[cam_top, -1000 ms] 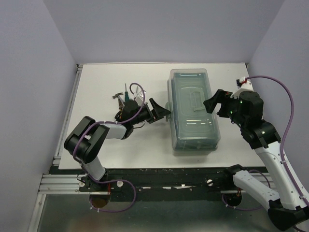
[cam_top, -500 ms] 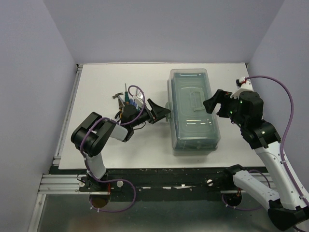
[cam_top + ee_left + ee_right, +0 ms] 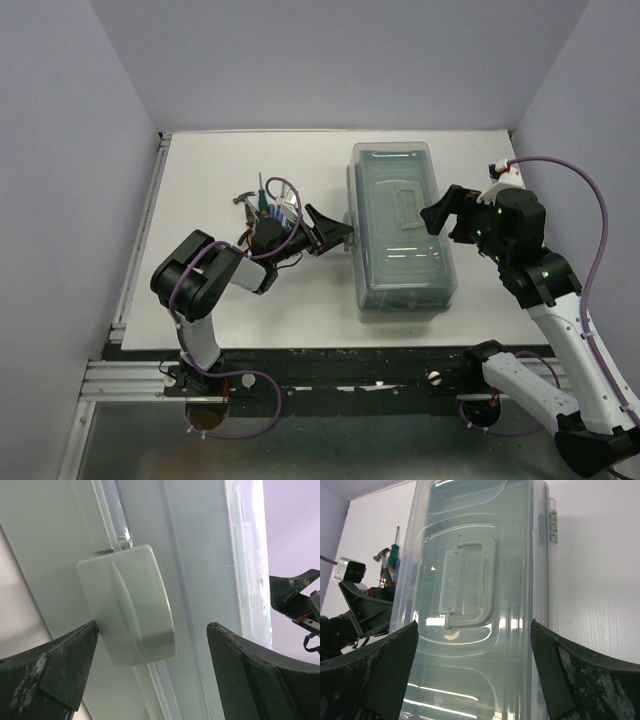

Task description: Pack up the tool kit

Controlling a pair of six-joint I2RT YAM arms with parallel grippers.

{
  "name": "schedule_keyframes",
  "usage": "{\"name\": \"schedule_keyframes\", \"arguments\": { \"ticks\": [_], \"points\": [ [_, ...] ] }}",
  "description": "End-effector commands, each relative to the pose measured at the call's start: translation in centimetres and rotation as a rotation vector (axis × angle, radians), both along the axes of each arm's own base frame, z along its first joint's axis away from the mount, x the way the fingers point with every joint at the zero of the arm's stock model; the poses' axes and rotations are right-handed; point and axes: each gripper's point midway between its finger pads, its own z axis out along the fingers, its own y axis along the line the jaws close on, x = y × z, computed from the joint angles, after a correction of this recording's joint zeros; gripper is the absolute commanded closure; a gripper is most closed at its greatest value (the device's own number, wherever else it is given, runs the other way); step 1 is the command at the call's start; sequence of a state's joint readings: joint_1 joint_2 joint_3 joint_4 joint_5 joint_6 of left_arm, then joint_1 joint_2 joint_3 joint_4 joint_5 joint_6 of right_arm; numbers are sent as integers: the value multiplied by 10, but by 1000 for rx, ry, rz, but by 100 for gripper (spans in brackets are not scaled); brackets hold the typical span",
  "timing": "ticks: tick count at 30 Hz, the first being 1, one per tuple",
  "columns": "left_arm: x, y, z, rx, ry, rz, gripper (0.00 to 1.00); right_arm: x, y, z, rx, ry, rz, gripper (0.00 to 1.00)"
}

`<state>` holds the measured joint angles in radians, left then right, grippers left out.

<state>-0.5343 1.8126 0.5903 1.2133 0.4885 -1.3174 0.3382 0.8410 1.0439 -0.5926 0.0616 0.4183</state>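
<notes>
The grey-green toolbox [image 3: 402, 230] lies closed on the white table, its translucent lid and folded handle [image 3: 470, 582] up. My left gripper [image 3: 337, 232] is open at the box's left side, its jaws either side of the pale latch [image 3: 127, 602]. My right gripper [image 3: 447, 211] is open and empty, hovering over the box's right edge. A pile of tools lies left of the box behind the left wrist: a small hammer [image 3: 244, 199], a green-handled screwdriver [image 3: 262, 200] and others half hidden. They also show in the right wrist view [image 3: 390, 562].
The toolbox's hinges [image 3: 551, 526] sit on its right side. The table [image 3: 220, 300] ends at a metal rail on the left and a black front edge by the arm bases. Purple walls close in on both sides.
The left arm's elbow has swung a little nearer the tools and the gripper has stayed about where it was, at the box's latch. The right arm and toolbox have not moved.
</notes>
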Motion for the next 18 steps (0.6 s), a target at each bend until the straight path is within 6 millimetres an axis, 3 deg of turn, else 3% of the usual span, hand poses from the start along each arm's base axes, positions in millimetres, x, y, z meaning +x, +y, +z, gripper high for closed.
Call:
{"name": "schedule_keyframes", "arguments": {
  "ticks": [1, 11, 18],
  "points": [
    [-12, -10, 41, -84, -128, -59, 1, -1, 1, 1, 15, -7, 7, 0],
    [-15, -5, 53, -108, -161, -44, 1, -1, 2, -3, 15, 0, 10, 0],
    [-17, -17, 56, -112, -169, -79, 1, 0, 2, -7, 10, 8, 8, 0]
  ]
}}
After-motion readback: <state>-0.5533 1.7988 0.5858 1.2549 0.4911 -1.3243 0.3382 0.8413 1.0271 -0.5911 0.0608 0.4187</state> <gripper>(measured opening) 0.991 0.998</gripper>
